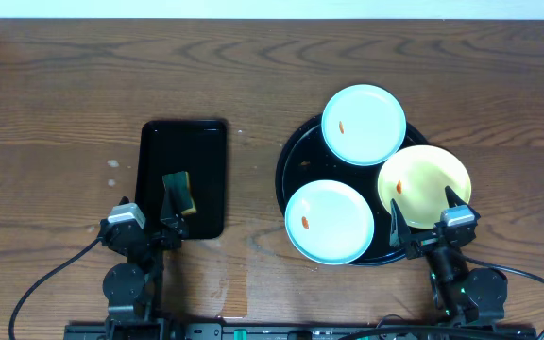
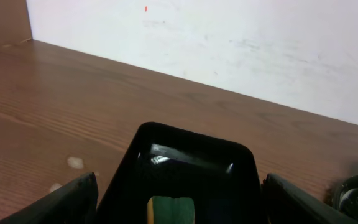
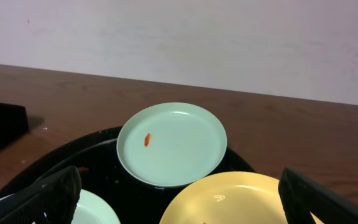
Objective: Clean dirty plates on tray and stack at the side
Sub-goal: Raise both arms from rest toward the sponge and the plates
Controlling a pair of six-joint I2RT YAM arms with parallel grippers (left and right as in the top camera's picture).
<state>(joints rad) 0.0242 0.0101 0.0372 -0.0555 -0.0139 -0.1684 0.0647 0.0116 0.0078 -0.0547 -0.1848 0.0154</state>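
Note:
Three plates lie on the round black tray [image 1: 289, 168] at the right. A pale blue plate [image 1: 364, 124] is at the back, another pale blue plate [image 1: 329, 222] at the front left, and a pale yellow plate [image 1: 424, 185] at the front right. Each has a small orange smear. My right gripper [image 1: 427, 219] is open and empty over the tray's near edge. In the right wrist view the back blue plate [image 3: 171, 144] and the yellow plate [image 3: 241, 199] lie ahead of its fingers [image 3: 179, 205]. My left gripper [image 1: 157, 219] is open and empty.
A small rectangular black tray [image 1: 204, 161] stands at the left and holds a green and yellow sponge [image 1: 180, 192]. The sponge [image 2: 171, 210] lies between my left fingers in the left wrist view. A few pale specks [image 1: 112, 165] mark the wooden table.

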